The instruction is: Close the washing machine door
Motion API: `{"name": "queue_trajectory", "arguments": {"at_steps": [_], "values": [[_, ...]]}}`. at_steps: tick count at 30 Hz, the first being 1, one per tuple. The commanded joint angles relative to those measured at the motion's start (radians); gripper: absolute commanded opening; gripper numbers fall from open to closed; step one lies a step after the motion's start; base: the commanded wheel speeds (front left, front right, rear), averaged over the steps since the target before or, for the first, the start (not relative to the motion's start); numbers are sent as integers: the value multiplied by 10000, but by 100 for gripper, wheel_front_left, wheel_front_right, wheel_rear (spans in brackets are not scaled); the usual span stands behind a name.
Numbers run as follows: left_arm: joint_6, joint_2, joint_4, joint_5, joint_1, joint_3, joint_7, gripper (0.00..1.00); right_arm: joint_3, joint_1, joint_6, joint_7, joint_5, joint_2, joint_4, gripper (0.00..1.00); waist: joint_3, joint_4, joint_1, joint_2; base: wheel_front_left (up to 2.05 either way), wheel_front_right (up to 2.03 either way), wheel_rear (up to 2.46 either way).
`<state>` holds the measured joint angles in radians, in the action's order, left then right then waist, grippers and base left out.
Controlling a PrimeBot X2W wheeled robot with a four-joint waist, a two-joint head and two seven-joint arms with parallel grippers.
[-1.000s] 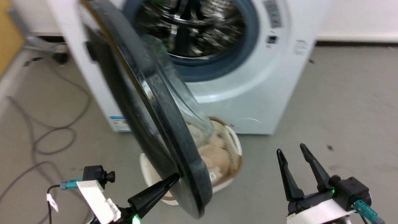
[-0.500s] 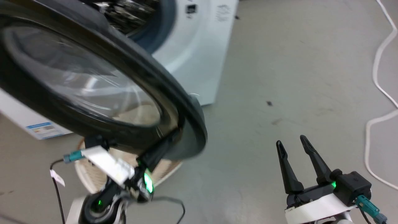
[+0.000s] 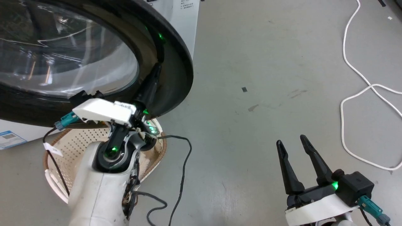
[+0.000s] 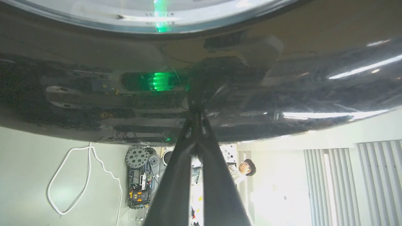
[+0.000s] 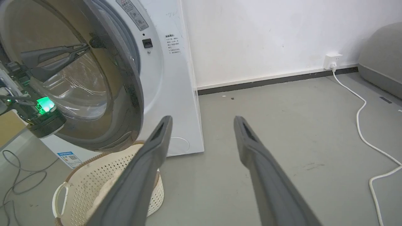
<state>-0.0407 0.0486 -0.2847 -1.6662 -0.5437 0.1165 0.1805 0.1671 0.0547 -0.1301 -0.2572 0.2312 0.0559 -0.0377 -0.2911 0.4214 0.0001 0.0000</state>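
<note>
1. Find the right gripper (image 3: 291, 141) at the lower right of the head view. Fingers spread apart, gripping nothing, raised over bare floor (image 3: 251, 62). Judged parked well clear of the swing path, to avoid fouling the push.
2. Find the left gripper (image 3: 157, 67) left of centre, above its pale forearm (image 3: 94, 194). Fingers brought together into one blunt point, clamped on nothing. Tip set against the glossy dark face of the door (image 3: 177, 56), close to the free edge; contact read from the left wrist view, tip meeting its own reflection. Paired for stiffness and placed far from the hinge side for leverage, by judgement.
3. Note the basket (image 3: 70, 142) at the lower left, on the floor beneath the door's lower edge, partly hidden by the forearm. Low enough, apparently, to pass under the swing.
4. Locate the door across the upper left of the head view, glass bowl (image 3: 62, 53) at its centre. In the right wrist view, angled away from the washing machine (image 5: 176, 94), with a gap left along the free edge. Task judged part done: not yet latched.
5. Next move, by judgement: press toward the opening until seated. Watch for tip slip on the gloss.
6. Disregard the white cable (image 3: 370, 85) at the far right and the wall (image 5: 267, 37) beyond.
</note>
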Motion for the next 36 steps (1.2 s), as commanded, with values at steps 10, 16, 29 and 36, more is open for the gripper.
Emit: {"name": "queue_trajectory", "arguments": {"at_steps": [10, 16, 29, 36], "values": [[-807, 172, -603, 388, 808, 1316, -291, 0, -187, 10, -6, -45, -123, -55, -59, 100, 831, -1092, -1, 0, 0, 0, 0], [-888, 1507, 358, 2398, 2184, 2689, -9, 0, -300, -198, -6, -45, -227, -36, -158, 100, 1518, -2022, -1, 0, 0, 0, 0], [187, 3779, 1763, 8447, 3591, 2701, -4315, 0, -287, -587, -6, -45, -160, 78, -146, 100, 2426, -3794, -1, 0, 0, 0, 0], [1001, 2942, 3077, 10605, 4674, 1138, -4418, 0, -225, -764, -6, -45, -176, 181, -155, 100, 2625, -4274, -1, 0, 0, 0, 0]]}}
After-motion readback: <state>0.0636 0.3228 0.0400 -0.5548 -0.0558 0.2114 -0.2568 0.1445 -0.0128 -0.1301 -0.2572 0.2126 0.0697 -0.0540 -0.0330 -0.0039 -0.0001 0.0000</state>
